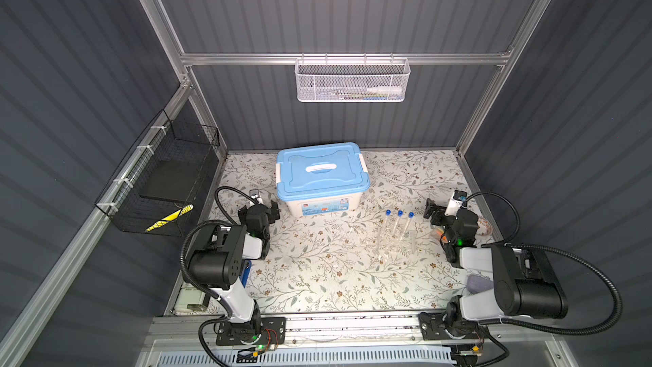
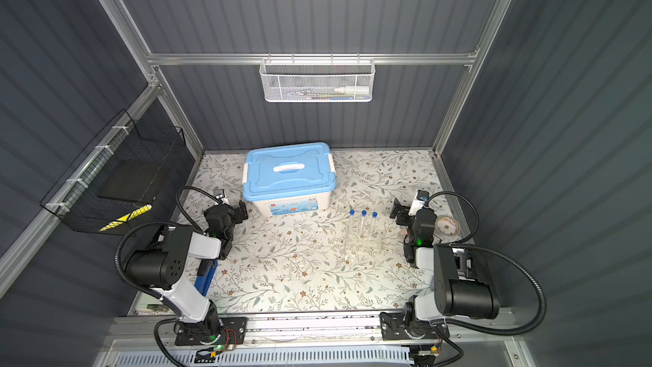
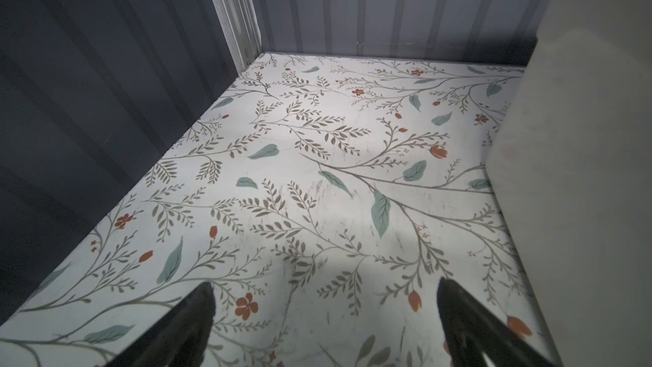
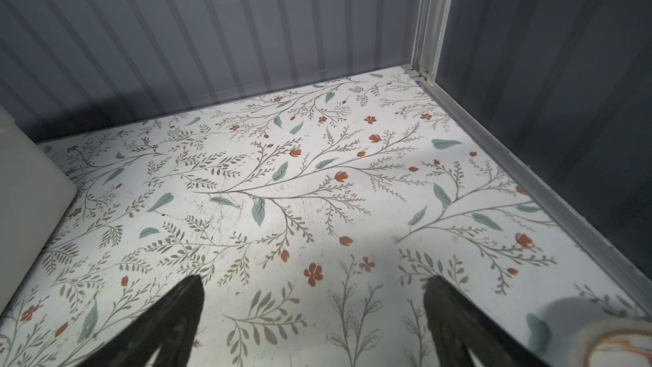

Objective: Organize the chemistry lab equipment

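Three blue-capped test tubes (image 1: 400,213) stand upright in the clear rack (image 1: 395,243) in both top views, right of the middle of the flowered table (image 1: 317,277). Left of them and farther back sits the white bin (image 1: 323,203) with its blue lid on. A small white dish (image 2: 447,225) lies at the right edge of the table, just beside the right gripper (image 1: 453,217), which hovers right of the rack. The left gripper (image 1: 259,210) hovers just left of the bin.

From the left wrist, we see the left gripper (image 3: 326,289) with its jaws wide apart over bare table, holding nothing, and the bin wall (image 3: 582,171) close beside it.

From the right wrist, the right gripper (image 4: 315,282) also has wide jaws that hold nothing. The small white dish (image 4: 617,344) lies near one finger, and the bin (image 4: 28,206) stands well apart on the other side.
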{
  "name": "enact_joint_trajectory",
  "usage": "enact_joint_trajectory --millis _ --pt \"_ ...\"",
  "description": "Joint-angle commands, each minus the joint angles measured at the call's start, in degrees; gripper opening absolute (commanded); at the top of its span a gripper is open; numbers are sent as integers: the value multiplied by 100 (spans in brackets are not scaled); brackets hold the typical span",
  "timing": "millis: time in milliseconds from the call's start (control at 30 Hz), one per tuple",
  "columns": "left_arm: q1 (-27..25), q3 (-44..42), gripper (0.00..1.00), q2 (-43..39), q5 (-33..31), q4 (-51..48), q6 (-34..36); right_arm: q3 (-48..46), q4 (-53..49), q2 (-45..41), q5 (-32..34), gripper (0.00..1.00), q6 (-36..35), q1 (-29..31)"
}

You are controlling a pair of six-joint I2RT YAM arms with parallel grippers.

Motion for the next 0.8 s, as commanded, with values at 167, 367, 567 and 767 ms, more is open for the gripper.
enact_joint_trajectory --millis 167,367,567,767 --pt "3 -11 100 44 44 -99 105 16 161 10 -25 99 -75 15" --pt "1 -11 100 44 45 -99 111 24 162 19 -13 99 -81 16" --pt "3 -11 100 44 41 -99 111 17 159 5 -11 99 -85 17" --pt "3 -11 100 39 37 -99 111 20 158 14 -18 99 -86 13"
